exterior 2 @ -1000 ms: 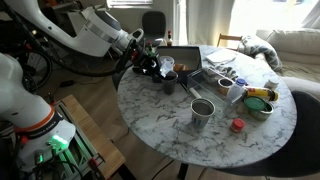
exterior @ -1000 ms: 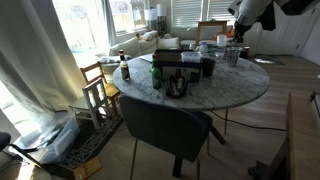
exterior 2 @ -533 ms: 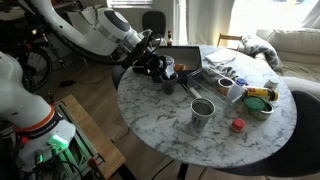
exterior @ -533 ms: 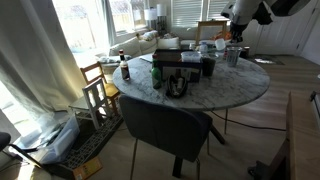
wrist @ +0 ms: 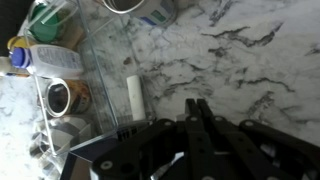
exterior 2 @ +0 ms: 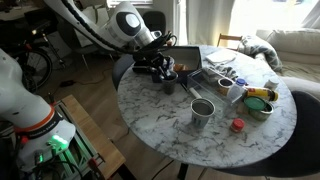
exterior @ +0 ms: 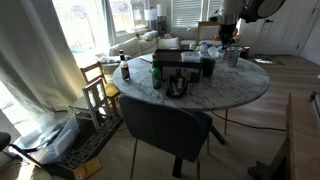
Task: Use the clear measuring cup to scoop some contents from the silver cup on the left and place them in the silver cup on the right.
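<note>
One silver cup (exterior 2: 203, 110) stands in the middle of the round marble table (exterior 2: 215, 140). A second, darker metal cup (exterior 2: 170, 82) stands nearer the arm. A small clear cup (exterior 2: 192, 91) hangs from my gripper's fingers; it is too small to make out clearly. My gripper (exterior 2: 160, 68) hovers over the table's edge next to the darker cup, fingers shut on the clear cup. In the wrist view the shut fingers (wrist: 197, 105) point at bare marble. A white handle-like stick (wrist: 133, 95) lies just to their left, and a silver rim (wrist: 125, 5) shows at the top.
A dark tray (exterior 2: 185, 58) lies behind the gripper. A bowl (exterior 2: 262, 106), a yellow item (exterior 2: 262, 93) and a small red object (exterior 2: 238, 125) sit at the table's far side. A clear bin with bottles (wrist: 45, 60) fills the left of the wrist view. Chairs surround the table (exterior: 200, 90).
The arm has turned the gripper and lowered it a little beside the darker cup and tray. The fingers stay shut. Nothing on the table has moved except the small pale cup in the gripper, now lower and tilted.
</note>
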Tool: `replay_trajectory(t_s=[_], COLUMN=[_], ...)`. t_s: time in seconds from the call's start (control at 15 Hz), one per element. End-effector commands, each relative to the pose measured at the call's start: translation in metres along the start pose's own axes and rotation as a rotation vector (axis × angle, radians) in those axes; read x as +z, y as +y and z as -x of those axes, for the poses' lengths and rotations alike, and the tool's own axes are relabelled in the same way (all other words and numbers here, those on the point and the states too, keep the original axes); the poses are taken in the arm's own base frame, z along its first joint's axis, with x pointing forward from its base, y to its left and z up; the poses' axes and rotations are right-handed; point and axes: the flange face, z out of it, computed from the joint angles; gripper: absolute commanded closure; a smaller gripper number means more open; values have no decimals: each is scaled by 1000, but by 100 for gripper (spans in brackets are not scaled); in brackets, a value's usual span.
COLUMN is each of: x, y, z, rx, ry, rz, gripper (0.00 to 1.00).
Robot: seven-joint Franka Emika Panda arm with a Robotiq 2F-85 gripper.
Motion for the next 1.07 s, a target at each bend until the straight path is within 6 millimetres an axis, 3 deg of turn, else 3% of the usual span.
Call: replay_trajectory(t_s=[0.0, 0.47, 1.0], x=[11, 6, 28], y=[11, 58, 83], z=[-8, 8, 21], rx=[-36, 18, 105], ry=[2, -72, -82], rz=[-162, -419, -700], gripper=[99, 99, 99])
